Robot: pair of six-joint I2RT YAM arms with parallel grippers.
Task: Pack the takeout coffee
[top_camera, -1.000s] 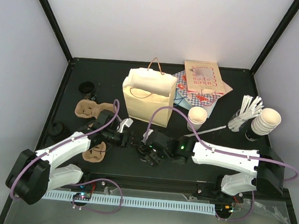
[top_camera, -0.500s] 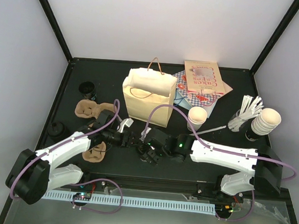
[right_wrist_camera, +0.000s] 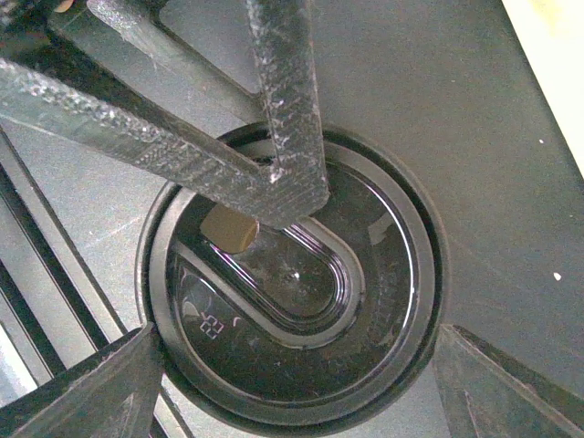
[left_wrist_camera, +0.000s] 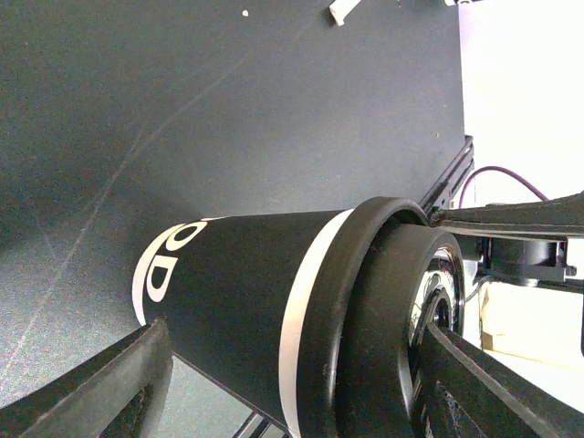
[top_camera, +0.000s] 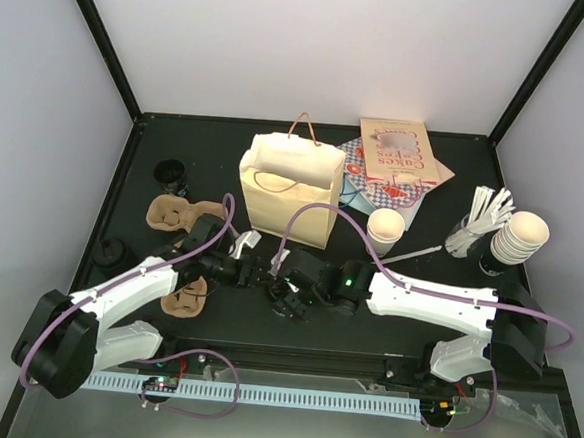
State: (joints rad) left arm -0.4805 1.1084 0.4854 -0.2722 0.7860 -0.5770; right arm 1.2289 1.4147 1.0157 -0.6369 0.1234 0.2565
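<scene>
Inside white-walled enclosure (top_camera: 314,50), black tabletop (top_camera: 177,146), tan bag (top_camera: 283,203), lidded coffee cup (left_wrist_camera: 237,292)

My left arm (top_camera: 116,297) and right arm (top_camera: 436,304) wear white shells over black joints, with purple cables (top_camera: 312,212) looping along them. Just behind my right hand (top_camera: 284,301) glows a small green light (top_camera: 349,280). My fingers (right_wrist_camera: 283,109) are black, rough-grained, braced in open triangles.

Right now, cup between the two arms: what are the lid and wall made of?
Lid: glossy black plastic, by the sharp highlights, moulded ridges and sip hole. Cup wall: probably paper, matte black print with white lettering; coating unclear.
</scene>
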